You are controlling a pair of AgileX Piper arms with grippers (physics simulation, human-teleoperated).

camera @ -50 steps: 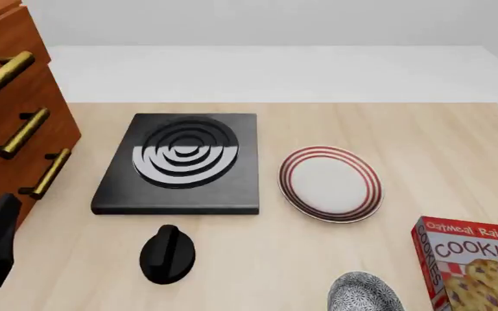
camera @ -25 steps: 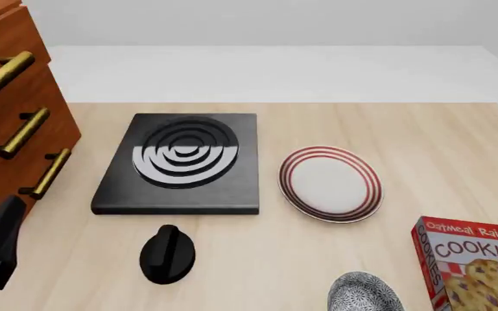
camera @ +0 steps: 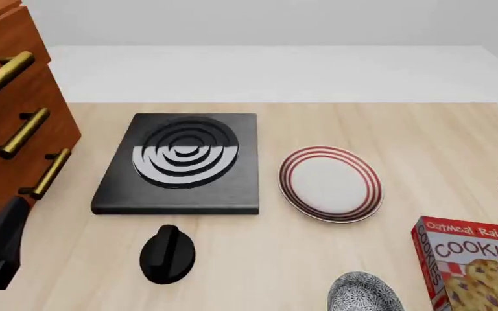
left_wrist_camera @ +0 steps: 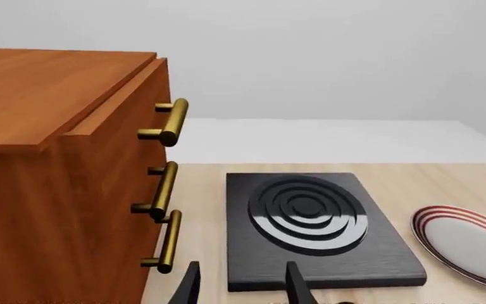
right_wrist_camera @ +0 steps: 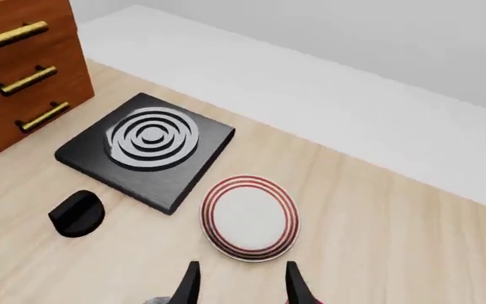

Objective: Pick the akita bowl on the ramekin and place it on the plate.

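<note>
From my seat the speckled bowl (camera: pixel 366 293) sits at the table's near edge, close beside the cookie box (camera: pixel 476 262) and nearer than the plate (camera: pixel 331 183), so my right gripper (right_wrist_camera: pixel 238 284), fingers apart and empty like the left gripper (left_wrist_camera: pixel 241 285), is the closer one.

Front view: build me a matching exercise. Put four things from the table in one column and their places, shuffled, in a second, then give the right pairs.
Things:
1. plate
2. stove
3. knob
4. cookie box

Places:
A. near side of the stove, closer to the arms
B. bottom right corner, right of the bowl
C. between the drawers and the plate
D. right of the stove, mid-table

Pairs: 1-D, 2-C, 3-A, 4-B
</note>
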